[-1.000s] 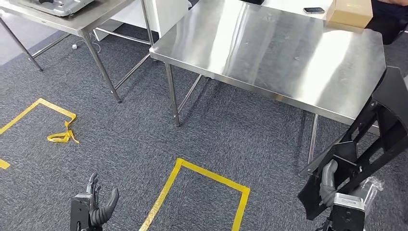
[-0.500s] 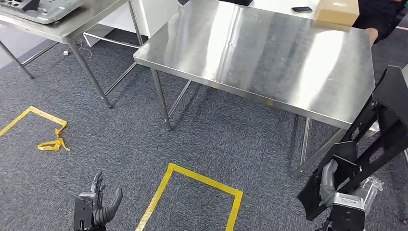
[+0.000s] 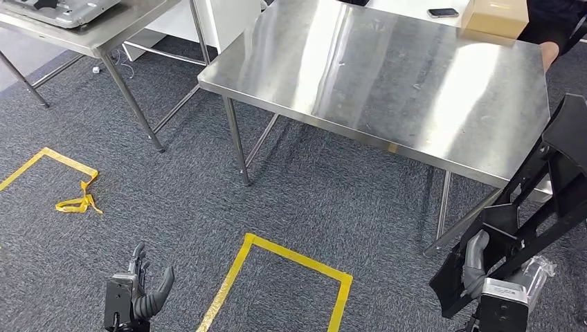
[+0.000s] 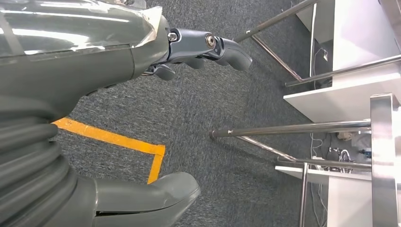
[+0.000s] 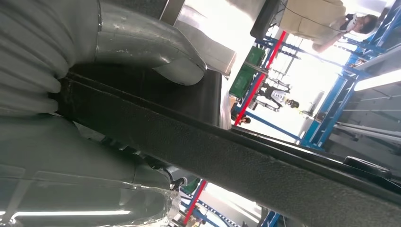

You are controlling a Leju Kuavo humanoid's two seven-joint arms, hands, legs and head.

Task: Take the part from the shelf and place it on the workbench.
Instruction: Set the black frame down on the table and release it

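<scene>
Steel workbench (image 3: 387, 76) has shifted right as the camera turned.

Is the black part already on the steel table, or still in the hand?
In the hand: the right hand grips the part beside the table, off its top.

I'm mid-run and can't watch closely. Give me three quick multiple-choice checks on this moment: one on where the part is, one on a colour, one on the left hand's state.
1. Where is the large black plastic part?
A. lying on the steel workbench
B. held in the right hand, off the bench's near right corner
C. on the carpet

2. What colour is the tape outline on the grey carpet?
A. yellow
B. red
C. white

3. How is the left hand?
A. holding the part
B. holding a box
C. empty, fingers apart

Answers: 1 B, the right hand grips it while the stainless steel workbench is bare nearby; 2 A, the lines are yellow; 3 C, nothing lies between its fingers.
</scene>
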